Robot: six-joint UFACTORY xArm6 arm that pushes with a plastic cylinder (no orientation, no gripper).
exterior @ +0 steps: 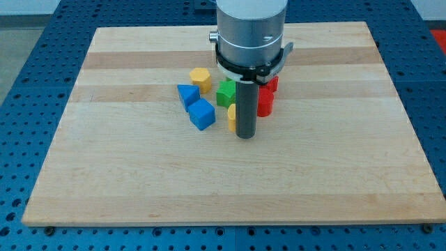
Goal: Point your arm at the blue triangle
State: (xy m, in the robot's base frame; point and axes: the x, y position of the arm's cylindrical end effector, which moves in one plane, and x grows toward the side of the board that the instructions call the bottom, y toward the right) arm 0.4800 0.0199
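Note:
The blue triangle (pixel 187 94) lies on the wooden board (pixel 139 174) left of centre, touching a blue cube (pixel 202 114) just below and to its right. My tip (pixel 245 134) rests on the board to the right of both, about a block's width from the blue cube. The rod stands directly in front of a yellow block (pixel 231 118), which it partly hides.
A yellow hexagon (pixel 201 79) sits above the blue triangle. A green block (pixel 225 93) is next to the rod's left side. Red blocks (pixel 265 102) are to the rod's right, partly hidden by the arm's grey body (pixel 249 31).

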